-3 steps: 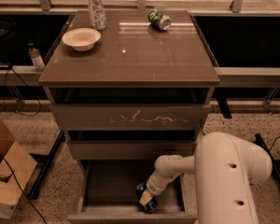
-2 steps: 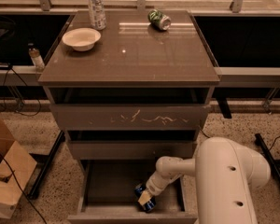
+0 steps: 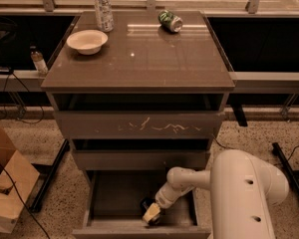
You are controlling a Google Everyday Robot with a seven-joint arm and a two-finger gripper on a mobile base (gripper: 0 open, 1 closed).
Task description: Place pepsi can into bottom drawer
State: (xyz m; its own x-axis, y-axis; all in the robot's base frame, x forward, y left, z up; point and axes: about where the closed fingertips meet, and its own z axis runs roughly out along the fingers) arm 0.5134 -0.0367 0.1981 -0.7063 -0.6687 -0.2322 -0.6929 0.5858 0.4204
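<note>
The bottom drawer point(image 3: 114, 195) stands pulled open at the foot of the grey-brown cabinet, its shallow tray showing. My white arm reaches down into it from the right. My gripper point(image 3: 151, 212) is low inside the drawer near its front right. The pepsi can point(image 3: 147, 204), dark with little of it showing, lies at the gripper's tips on the drawer floor. Whether the gripper holds the can cannot be told.
On the cabinet top point(image 3: 139, 59) stand a clear plastic bottle point(image 3: 103, 6), a white bowl point(image 3: 87, 40) and a green can point(image 3: 170, 20) on its side. The scratched upper drawer point(image 3: 139, 125) and middle drawer point(image 3: 139, 159) are shut. A cardboard box point(image 3: 7, 188) sits at the left.
My arm and gripper have shifted slightly left and lower in the drawer, with the can staying at the gripper's tips.
</note>
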